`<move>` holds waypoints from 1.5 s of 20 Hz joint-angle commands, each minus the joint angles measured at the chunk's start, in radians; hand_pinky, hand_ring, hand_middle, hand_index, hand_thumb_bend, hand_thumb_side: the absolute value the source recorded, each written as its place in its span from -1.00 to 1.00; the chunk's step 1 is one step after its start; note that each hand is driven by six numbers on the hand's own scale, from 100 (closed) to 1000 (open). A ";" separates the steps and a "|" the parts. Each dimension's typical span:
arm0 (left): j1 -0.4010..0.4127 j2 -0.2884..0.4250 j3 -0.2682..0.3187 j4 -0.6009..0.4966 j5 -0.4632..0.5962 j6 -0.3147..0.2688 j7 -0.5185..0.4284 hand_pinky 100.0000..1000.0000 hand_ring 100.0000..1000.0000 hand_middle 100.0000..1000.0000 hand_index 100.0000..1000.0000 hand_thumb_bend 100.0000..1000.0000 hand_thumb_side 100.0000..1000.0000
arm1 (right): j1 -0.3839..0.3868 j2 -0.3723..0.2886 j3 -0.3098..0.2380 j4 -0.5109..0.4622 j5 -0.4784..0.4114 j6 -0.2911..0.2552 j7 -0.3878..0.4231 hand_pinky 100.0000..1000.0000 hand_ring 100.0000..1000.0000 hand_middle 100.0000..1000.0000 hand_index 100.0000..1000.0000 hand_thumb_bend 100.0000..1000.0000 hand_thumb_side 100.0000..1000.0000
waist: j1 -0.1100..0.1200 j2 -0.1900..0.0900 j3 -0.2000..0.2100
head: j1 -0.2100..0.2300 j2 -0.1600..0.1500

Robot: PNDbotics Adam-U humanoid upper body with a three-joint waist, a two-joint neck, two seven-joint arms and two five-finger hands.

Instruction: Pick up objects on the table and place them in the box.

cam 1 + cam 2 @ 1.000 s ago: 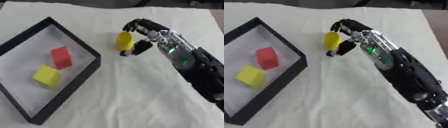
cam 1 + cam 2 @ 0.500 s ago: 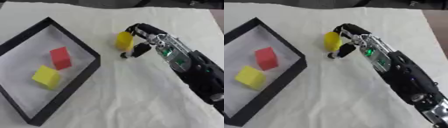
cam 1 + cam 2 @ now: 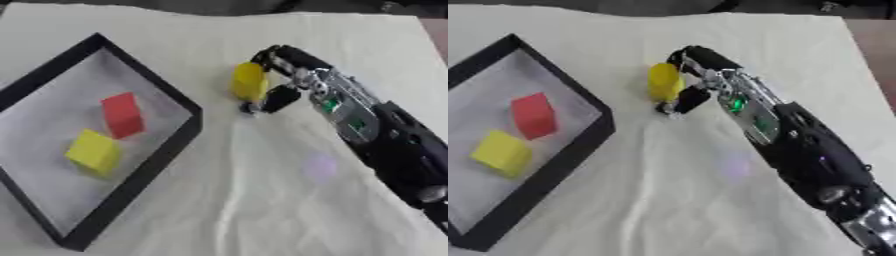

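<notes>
At about two o'clock from the black-framed shallow box (image 3: 179,145), on the cloth-covered worktop (image 3: 262,200), the right hand (image 3: 284,75) curls around the small yellow rounded block (image 3: 248,81), likely light, rigid, smooth, best pinched across its sides.

Cream-clothed table (image 3: 262,210), black box (image 3: 166,150)

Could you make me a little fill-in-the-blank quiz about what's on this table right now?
1. The right hand is curled round a ____ block.
2. The black box holds a yellow cube and a ____ cube.
3. The held block is ____ the box.

Missing words: yellow; red; outside
</notes>
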 commanded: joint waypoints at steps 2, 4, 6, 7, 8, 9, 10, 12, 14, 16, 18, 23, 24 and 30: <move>-0.006 0.023 0.006 -0.012 0.000 -0.001 -0.001 0.55 0.70 0.61 0.78 0.15 0.37 | -0.008 -0.026 -0.015 -0.017 -0.020 0.000 -0.025 0.59 0.42 0.16 0.42 -0.06 -0.75 | 0.017 -0.002 0.001 | 0.001 -0.010; -0.005 0.023 0.006 -0.011 0.000 0.000 -0.001 0.55 0.70 0.61 0.77 0.15 0.37 | -0.008 -0.031 -0.015 -0.031 -0.025 0.003 -0.032 0.59 0.41 0.13 0.40 -0.07 -0.80 | 0.016 -0.003 0.001 | 0.001 -0.010; -0.006 0.024 0.006 -0.012 -0.001 0.000 -0.001 0.55 0.70 0.61 0.77 0.15 0.37 | -0.010 -0.036 -0.014 -0.046 -0.021 0.005 -0.035 0.59 0.38 0.09 0.35 -0.08 -0.95 | 0.015 -0.004 0.001 | 0.002 -0.010; -0.006 0.025 0.006 -0.012 -0.001 0.000 -0.001 0.55 0.70 0.61 0.77 0.15 0.37 | -0.010 -0.038 -0.013 -0.050 -0.017 0.005 -0.033 0.59 0.35 0.06 0.33 -0.10 -1.00 | 0.015 -0.005 0.000 | 0.002 -0.009; -0.007 0.025 0.005 -0.012 -0.001 0.000 -0.001 0.55 0.70 0.61 0.77 0.15 0.37 | -0.011 -0.038 -0.012 -0.051 -0.013 0.004 -0.028 0.58 0.34 0.05 0.32 -0.12 -1.00 | 0.015 -0.006 0.000 | 0.001 -0.011; -0.007 0.025 0.005 -0.013 -0.001 0.000 -0.001 0.55 0.70 0.61 0.77 0.15 0.37 | -0.012 -0.038 -0.011 -0.050 -0.011 0.005 -0.022 0.58 0.33 0.04 0.31 -0.12 -1.00 | 0.015 -0.006 0.000 | 0.001 -0.012; -0.007 0.025 0.005 -0.013 -0.002 0.000 -0.002 0.55 0.70 0.61 0.77 0.15 0.37 | -0.012 -0.037 -0.011 -0.048 -0.012 0.005 -0.016 0.58 0.33 0.04 0.31 -0.13 -1.00 | 0.015 -0.006 0.001 | 0.000 -0.013; -0.006 0.025 0.005 -0.013 -0.003 0.000 -0.002 0.55 0.70 0.61 0.77 0.15 0.37 | -0.010 -0.036 -0.010 -0.049 -0.022 0.004 -0.007 0.57 0.31 0.02 0.30 -0.14 -1.00 | 0.015 -0.006 0.001 | 0.000 -0.013; -0.006 0.026 0.006 -0.013 -0.004 0.000 -0.001 0.55 0.70 0.61 0.77 0.15 0.37 | -0.010 -0.037 -0.009 -0.057 -0.035 0.005 -0.001 0.57 0.29 0.00 0.29 -0.15 -1.00 | 0.015 -0.006 0.000 | 0.001 -0.012; -0.006 0.026 0.005 -0.013 -0.004 0.000 -0.001 0.55 0.70 0.61 0.77 0.15 0.37 | -0.011 -0.039 -0.011 -0.068 -0.041 0.009 -0.004 0.56 0.27 -0.02 0.27 -0.16 -1.00 | 0.016 -0.005 -0.001 | 0.002 -0.011; -0.006 0.027 0.005 -0.013 -0.005 0.001 -0.001 0.55 0.70 0.61 0.77 0.15 0.37 | -0.012 -0.041 -0.012 -0.079 -0.040 0.013 -0.010 0.55 0.24 -0.06 0.23 -0.17 -1.00 | 0.016 -0.006 -0.002 | 0.001 -0.011; -0.004 0.027 0.006 -0.012 -0.005 0.001 0.000 0.55 0.70 0.61 0.77 0.15 0.37 | -0.025 -0.049 -0.024 -0.128 -0.050 0.019 -0.024 0.54 0.20 -0.10 0.19 -0.18 -1.00 | 0.017 -0.008 -0.004 | 0.001 -0.009; -0.003 0.028 0.006 -0.012 -0.005 0.001 0.000 0.55 0.70 0.61 0.77 0.15 0.37 | -0.031 -0.052 -0.026 -0.142 -0.051 0.019 -0.026 0.54 0.20 -0.11 0.19 -0.18 -1.00 | 0.017 -0.010 -0.004 | 0.000 -0.008; -0.001 0.035 0.006 -0.015 -0.004 -0.001 0.002 0.55 0.71 0.61 0.77 0.15 0.37 | -0.159 -0.077 -0.025 -0.269 -0.062 0.006 -0.002 0.55 0.18 -0.12 0.17 -0.18 -1.00 | 0.017 -0.022 -0.006 | -0.005 0.000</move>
